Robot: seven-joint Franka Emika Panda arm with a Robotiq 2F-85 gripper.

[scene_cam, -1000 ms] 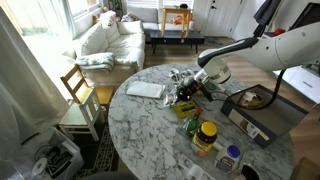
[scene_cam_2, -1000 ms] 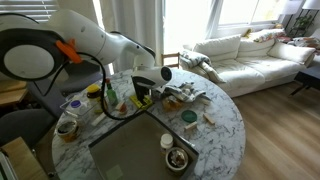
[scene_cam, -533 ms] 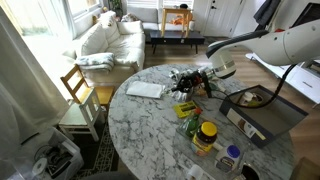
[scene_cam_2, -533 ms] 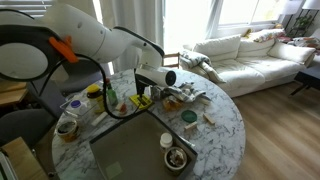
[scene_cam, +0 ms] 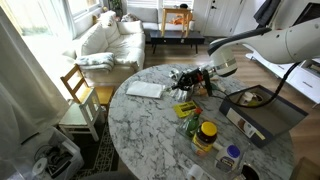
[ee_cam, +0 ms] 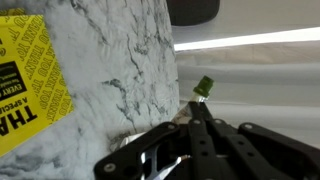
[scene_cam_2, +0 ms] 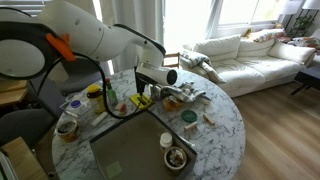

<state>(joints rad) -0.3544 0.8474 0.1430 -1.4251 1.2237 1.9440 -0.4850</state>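
Round marble table in an exterior view; the stretch on the picture's left lies bare and open for passage; a white cloth lies near the gripper; a yellow box and a yellow-lidded jar crowd the near side; a dark tray walls off the picture's right edge.

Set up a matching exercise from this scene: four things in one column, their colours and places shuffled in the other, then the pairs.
1 jar
2 cloth
3 chair
4 sofa

A wooden, beside the table
B yellow lid
C cream, by the window
D white, lying flat on the marble top

Pairs: 1-B, 2-D, 3-A, 4-C
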